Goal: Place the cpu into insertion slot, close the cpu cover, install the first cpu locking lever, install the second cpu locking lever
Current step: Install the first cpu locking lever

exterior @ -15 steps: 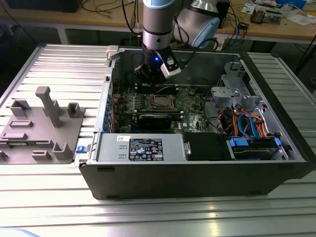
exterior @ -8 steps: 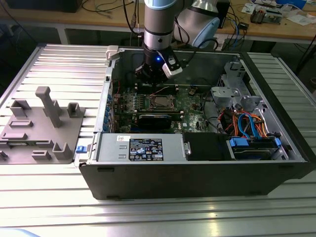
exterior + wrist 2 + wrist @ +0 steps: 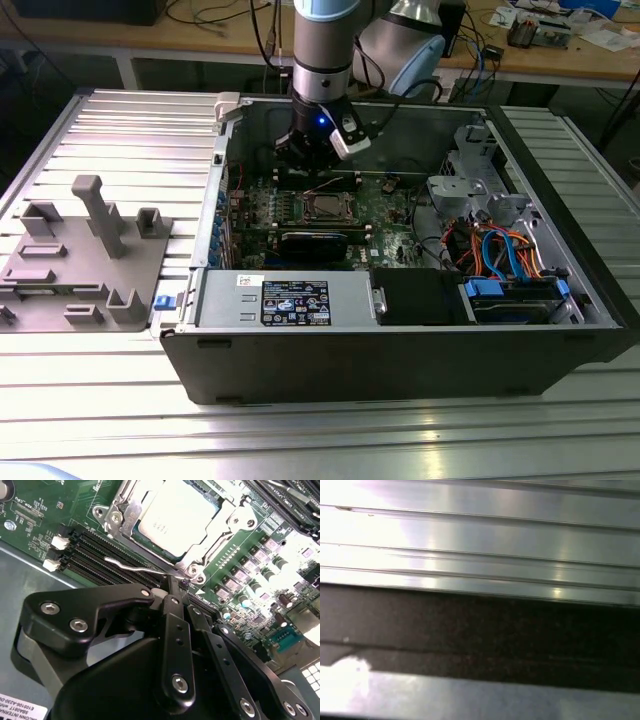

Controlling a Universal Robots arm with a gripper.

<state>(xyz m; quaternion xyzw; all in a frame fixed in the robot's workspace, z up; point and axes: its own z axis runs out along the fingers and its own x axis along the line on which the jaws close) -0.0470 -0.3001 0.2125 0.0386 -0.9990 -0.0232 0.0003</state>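
- Fingertips of the gripper are sitting drawn together in the second wrist view, right at the end of a thin silvery locking lever that is running along one edge of the socket; they look pinched onto or pressing against the wire, though the contact itself is too small to tell for certain.
- The cpu is already lying in the insertion slot, its pale metal face showing through the window of the cpu cover, which is lying flat over it.
- In the exterior view the arm is reaching down into the open computer case, with the gripper hovering just beside the socket on the green circuit board.
- Judging from this, the lever step is in hand: the wire is looking raised and not yet tucked under its hook.
- Doing it well is calling for a steady downward push, then a small sideways sweep toward the retaining tab, keeping the tips clear of the memory slots alongside.
- A slipping wire could spring back, so slow, even force is mattering most.
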